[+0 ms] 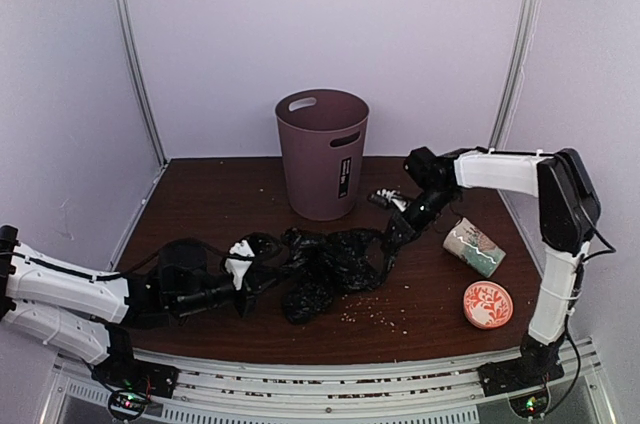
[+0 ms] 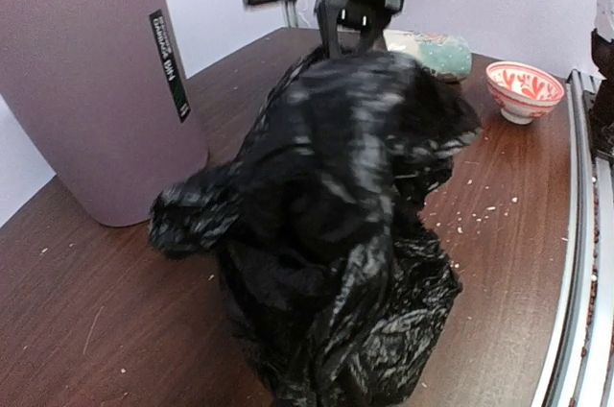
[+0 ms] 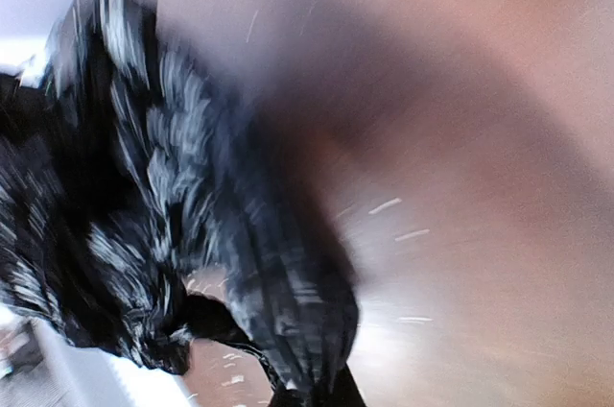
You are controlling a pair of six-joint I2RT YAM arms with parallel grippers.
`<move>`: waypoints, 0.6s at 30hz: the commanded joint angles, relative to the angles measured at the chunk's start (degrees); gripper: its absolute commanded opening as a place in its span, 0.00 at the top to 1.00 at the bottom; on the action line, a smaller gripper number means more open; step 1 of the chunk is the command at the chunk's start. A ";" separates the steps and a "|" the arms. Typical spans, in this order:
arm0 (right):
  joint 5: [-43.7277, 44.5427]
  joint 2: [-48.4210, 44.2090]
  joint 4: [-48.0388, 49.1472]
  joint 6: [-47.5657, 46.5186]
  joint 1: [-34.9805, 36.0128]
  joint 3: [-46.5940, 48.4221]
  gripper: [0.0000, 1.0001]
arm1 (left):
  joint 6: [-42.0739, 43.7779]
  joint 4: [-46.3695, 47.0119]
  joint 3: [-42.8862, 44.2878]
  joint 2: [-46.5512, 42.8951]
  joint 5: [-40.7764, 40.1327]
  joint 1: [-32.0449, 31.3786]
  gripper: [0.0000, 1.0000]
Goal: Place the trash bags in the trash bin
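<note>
The desk (image 1: 200, 204) carried everything. The bin (image 1: 322, 152) stood upright near the middle of the far edge, its mouth open and nothing seen inside. The bags (image 1: 325, 272) lay in a crumpled black heap at the middle of the desk, in front of the bin and apart from it.

The right pincer (image 2: 345, 40) came in from the right edge and was pressed onto a fold at the far right end of the bags, as the left wrist view showed. The left pincer (image 1: 255, 264) lay low from the near left corner, right at the heap's left end; whether it was gripping the plastic I could not tell, since its fingers were hidden. The right wrist view was blurred but showed the black plastic held at the right pincer's fingertips.

A mug (image 1: 476, 247) lay on its side toward the right edge, a bowl (image 1: 488, 304) sat near the near right corner, and crumbs (image 1: 375, 316) were scattered in front of the heap.

The step in hand looked like the pickup: bags gripped, not lifted clear. The next move likely called for raising the heap above the bin's rim, carrying it toward the far edge and over the mouth, then letting go. Loose, trailing plastic could catch the rim or tip the bin.
</note>
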 commanded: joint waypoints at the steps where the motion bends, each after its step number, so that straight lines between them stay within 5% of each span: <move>1: 12.86 -15.18 6.03 -1.14 -3.73 6.90 1.00 | 0.89 -7.18 3.10 -6.18 -13.10 -1.60 1.00; 3: 12.54 -21.80 10.66 -0.71 -2.93 6.91 1.00 | 6.39 -6.05 5.48 -10.73 -21.16 -6.74 1.00; 6: 6.89 -33.06 17.98 -1.77 0.16 3.61 1.00 | 25.27 8.68 7.95 -15.62 -29.11 -21.62 1.00; 8: 9.00 -41.30 21.05 -6.25 4.20 -2.89 1.00 | 29.01 5.78 12.64 -11.60 -31.21 -24.49 1.00; 13: 22.17 -38.76 15.04 -16.43 6.01 -21.61 1.00 | 17.84 -11.21 12.48 10.49 -34.60 -23.31 1.00; 18: 20.96 -42.86 19.59 -14.15 5.99 -31.62 1.00 | 2.01 -26.40 19.22 30.71 -40.41 -27.87 1.00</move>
